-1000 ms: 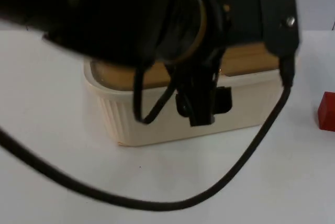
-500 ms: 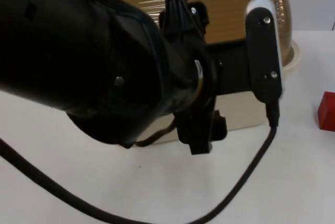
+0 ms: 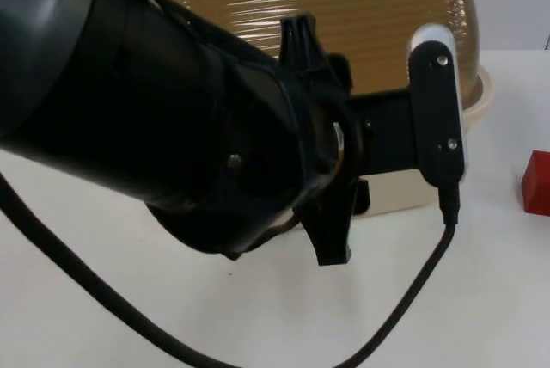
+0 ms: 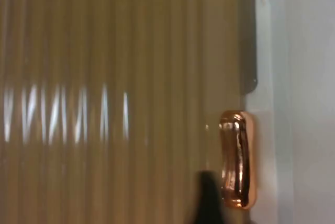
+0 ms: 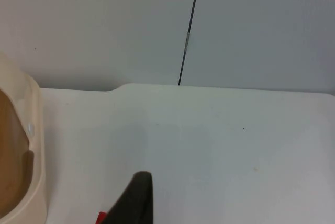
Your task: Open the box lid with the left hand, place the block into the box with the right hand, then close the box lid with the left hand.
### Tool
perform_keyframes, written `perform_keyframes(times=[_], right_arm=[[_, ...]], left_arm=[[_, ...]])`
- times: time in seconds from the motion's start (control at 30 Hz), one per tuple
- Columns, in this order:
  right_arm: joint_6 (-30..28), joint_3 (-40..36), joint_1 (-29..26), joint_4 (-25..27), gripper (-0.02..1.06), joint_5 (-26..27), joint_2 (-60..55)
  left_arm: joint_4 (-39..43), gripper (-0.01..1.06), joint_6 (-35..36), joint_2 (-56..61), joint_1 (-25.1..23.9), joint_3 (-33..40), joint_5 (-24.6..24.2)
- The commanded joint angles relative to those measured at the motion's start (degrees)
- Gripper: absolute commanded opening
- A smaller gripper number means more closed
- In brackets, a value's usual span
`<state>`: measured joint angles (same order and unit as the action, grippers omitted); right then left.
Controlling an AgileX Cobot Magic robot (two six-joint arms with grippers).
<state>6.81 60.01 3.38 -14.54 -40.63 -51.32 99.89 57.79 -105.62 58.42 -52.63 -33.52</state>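
Lid-opening step: lid still closed on the box, left gripper by its copper handle, grip not discernible; block at 3 o'clock on the table; right gripper waits nearby, must pick it next.

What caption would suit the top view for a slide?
Left arm in the foreground before the cream box, its ribbed amber lid closed; red block waits on the white table.

The box stands at the table's centre, its lid closed; the block lies apart at 3 o'clock — the left arm probably hides the box's front.
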Motion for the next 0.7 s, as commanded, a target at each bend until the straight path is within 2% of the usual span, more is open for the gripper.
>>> perform_keyframes(times=[0.0,0.1,0.13,0.2,0.33,0.43,0.67], right_arm=[[-0.1,0.5,-0.2,-0.3,1.05,0.2,0.0],[-0.1,0.5,-0.2,-0.3,1.05,0.2,0.0],[-0.1,0.5,-0.2,-0.3,1.05,0.2,0.0],[-0.1,0.5,-0.2,-0.3,1.05,0.2,0.0],[-0.1,0.5,-0.2,-0.3,1.05,0.2,0.0],[-0.1,0.5,-0.2,-0.3,1.05,0.1,0.0],[-0.1,0.5,-0.2,-0.4,1.05,-1.1,0.0]], left_arm=[[0.1,0.44,0.3,-0.1,0.1,-0.3,-0.6],[0.1,0.17,0.3,-0.1,0.1,-0.4,-1.3],[0.1,0.17,0.3,-0.1,0.1,-0.4,-1.3],[0.1,0.01,0.3,-0.1,0.1,-0.4,-0.2],[0.1,0.0,0.3,-0.1,0.1,-0.7,1.1],[0.1,0.0,-0.1,-0.1,-1.1,-2.1,5.5],[0.1,0.0,-0.1,-0.1,-2.0,-4.4,6.6]])
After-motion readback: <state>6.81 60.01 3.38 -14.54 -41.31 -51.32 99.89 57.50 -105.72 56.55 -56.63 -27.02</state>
